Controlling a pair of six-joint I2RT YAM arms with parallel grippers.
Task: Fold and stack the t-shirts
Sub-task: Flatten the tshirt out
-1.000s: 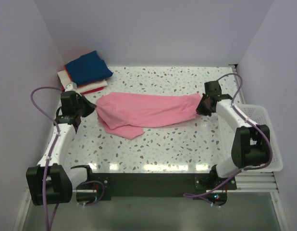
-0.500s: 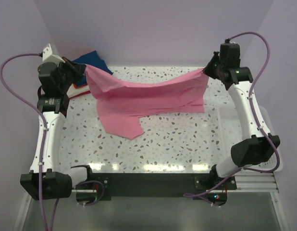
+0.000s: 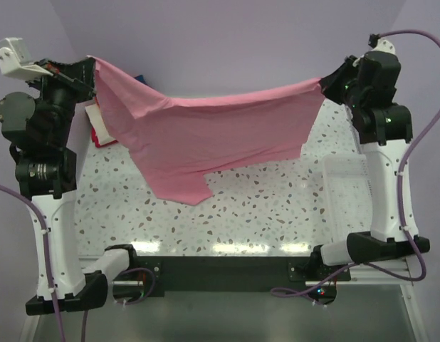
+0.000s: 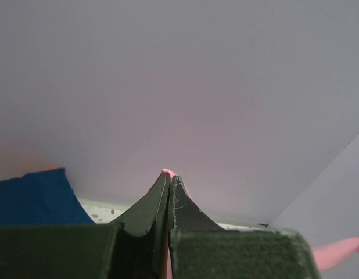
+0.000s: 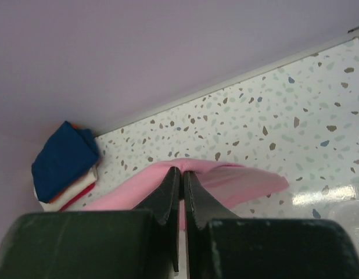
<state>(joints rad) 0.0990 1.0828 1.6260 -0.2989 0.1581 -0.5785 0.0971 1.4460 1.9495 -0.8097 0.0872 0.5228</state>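
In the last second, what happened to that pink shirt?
The left end effector and right end effector rose and spread apart toward the back wall, raising the pink t-shirt from the table so it hangs spread between them. Their grips held; the folded t-shirts stayed put.

You get bright, even light, with glare strips along the table's (image 3: 277, 206) near edge and slightly soft wrist views.
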